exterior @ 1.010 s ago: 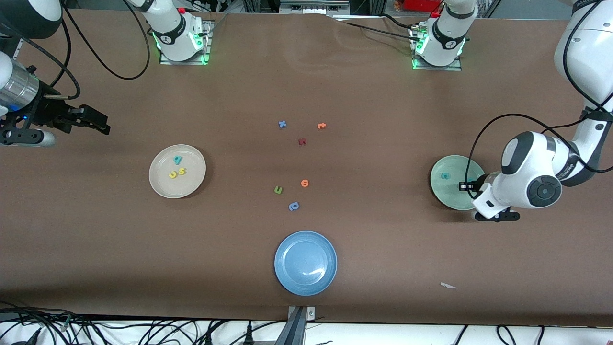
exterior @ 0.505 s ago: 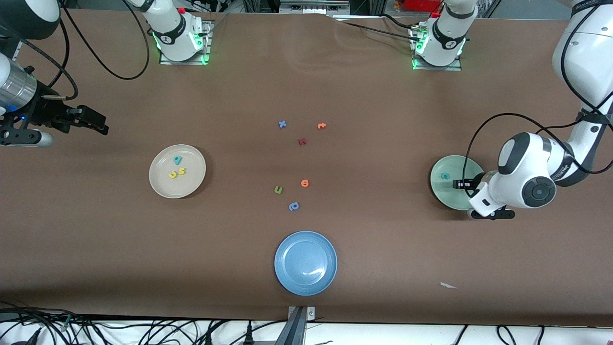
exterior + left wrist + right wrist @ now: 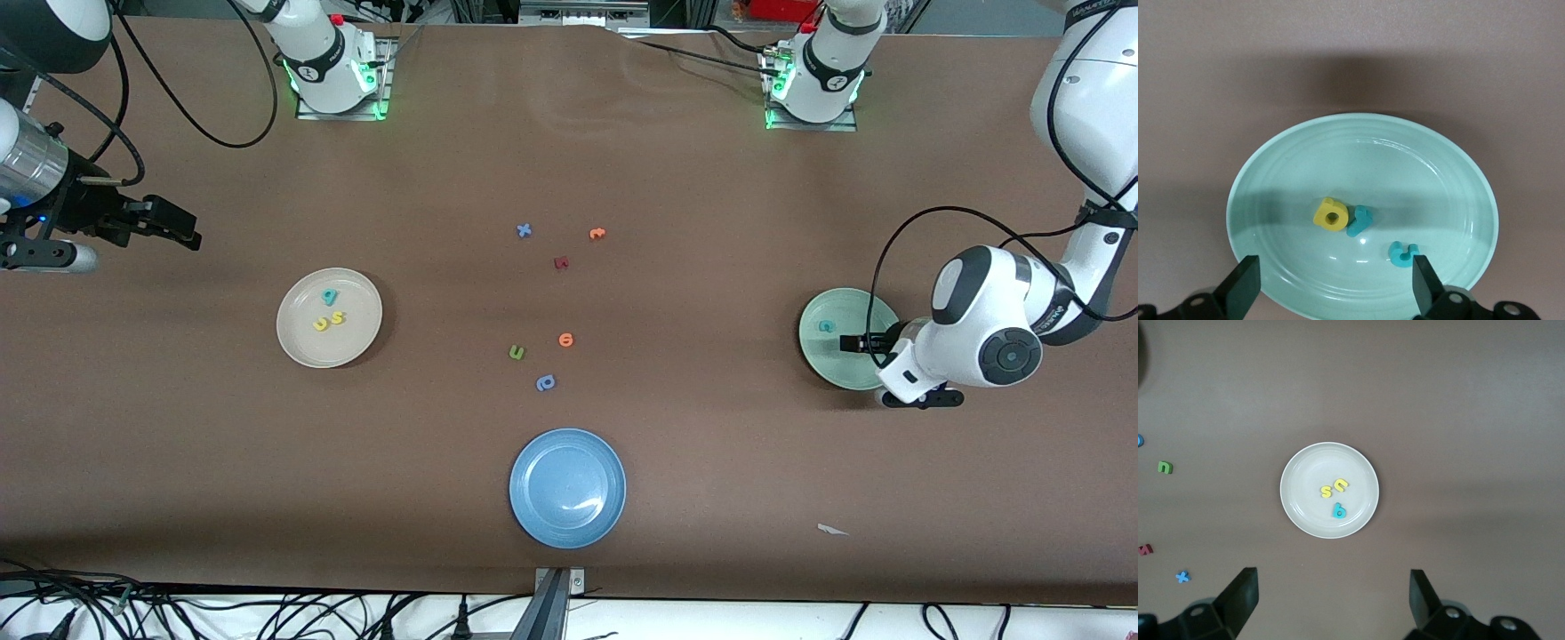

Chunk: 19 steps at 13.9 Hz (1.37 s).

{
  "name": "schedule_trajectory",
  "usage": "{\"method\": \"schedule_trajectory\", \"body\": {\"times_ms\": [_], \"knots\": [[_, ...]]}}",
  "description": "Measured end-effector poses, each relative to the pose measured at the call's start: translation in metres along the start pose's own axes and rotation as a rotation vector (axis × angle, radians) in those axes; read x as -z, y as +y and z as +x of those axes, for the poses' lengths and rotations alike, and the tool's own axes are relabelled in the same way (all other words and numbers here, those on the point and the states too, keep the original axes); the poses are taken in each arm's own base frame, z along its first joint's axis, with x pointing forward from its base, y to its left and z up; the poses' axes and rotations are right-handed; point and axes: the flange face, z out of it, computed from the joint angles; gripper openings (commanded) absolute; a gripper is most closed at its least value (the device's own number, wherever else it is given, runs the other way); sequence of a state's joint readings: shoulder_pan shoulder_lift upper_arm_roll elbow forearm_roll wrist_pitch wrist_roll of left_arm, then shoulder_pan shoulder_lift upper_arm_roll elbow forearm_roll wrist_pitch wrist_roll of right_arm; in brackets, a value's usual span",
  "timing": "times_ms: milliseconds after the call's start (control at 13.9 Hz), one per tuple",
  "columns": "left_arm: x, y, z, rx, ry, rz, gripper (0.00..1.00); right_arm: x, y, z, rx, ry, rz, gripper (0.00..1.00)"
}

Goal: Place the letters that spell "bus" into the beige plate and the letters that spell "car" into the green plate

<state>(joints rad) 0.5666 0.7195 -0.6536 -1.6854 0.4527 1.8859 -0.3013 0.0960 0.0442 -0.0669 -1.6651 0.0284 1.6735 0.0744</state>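
My left hand (image 3: 855, 343) hangs low over the green plate (image 3: 816, 351) at mid-right of the front view, its two fingers spread wide with nothing between them. In the left wrist view both dark fingertips (image 3: 1245, 285) stand apart at the bottom corners of the frame, framing the plate's glossy mint bowl (image 3: 1418, 160) with its faint concentric rings. Three small foam letters lie in it: a chunky yellow "a" (image 3: 1331, 215) touching a thin teal "r" (image 3: 1359, 221), and a teal "c" (image 3: 1403, 254) just beside them, apart from both.

My right hand (image 3: 169, 227) waits in the air at the upper left of the front view, over bare table, its fingers apart and holding nothing. Its wrist view looks down on the beige plate (image 3: 1298, 503), round, matte and cream with a raised rim, in the centre of the frame. In the plate lie a yellow "u" (image 3: 1341, 484) and a yellow "s" (image 3: 1326, 491) close together, and a teal "b" (image 3: 1339, 511) near them.

The table (image 3: 711, 489) is covered in a dull brown sheet. In the middle of the front view, loose letters lie scattered: a blue "x" (image 3: 524, 230), an orange letter (image 3: 597, 234), a dark red letter (image 3: 561, 263), another orange letter (image 3: 565, 340), a green u-shaped letter (image 3: 516, 353) and a blue round letter (image 3: 545, 383). Below them at bottom centre sits a shiny blue plate (image 3: 533, 516)
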Motion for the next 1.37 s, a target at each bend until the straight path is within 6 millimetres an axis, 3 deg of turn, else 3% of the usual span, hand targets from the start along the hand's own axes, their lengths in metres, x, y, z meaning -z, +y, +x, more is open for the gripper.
{"method": "schedule_trajectory", "body": {"times_ms": [433, 721, 1371], "knots": [[0.007, 0.000, 0.002, 0.002, 0.014, -0.003, 1.00, -0.001, 0.001, 0.000, -0.001, -0.001, 0.000, 1.00], [0.022, 0.002, 0.006, 0.003, 0.044, -0.009, 1.00, -0.003, 0.001, 0.001, -0.002, -0.005, -0.001, 1.00], [0.027, -0.001, 0.007, 0.007, 0.053, -0.011, 1.00, -0.006, 0.007, 0.003, -0.012, -0.010, -0.001, 1.00]]}}
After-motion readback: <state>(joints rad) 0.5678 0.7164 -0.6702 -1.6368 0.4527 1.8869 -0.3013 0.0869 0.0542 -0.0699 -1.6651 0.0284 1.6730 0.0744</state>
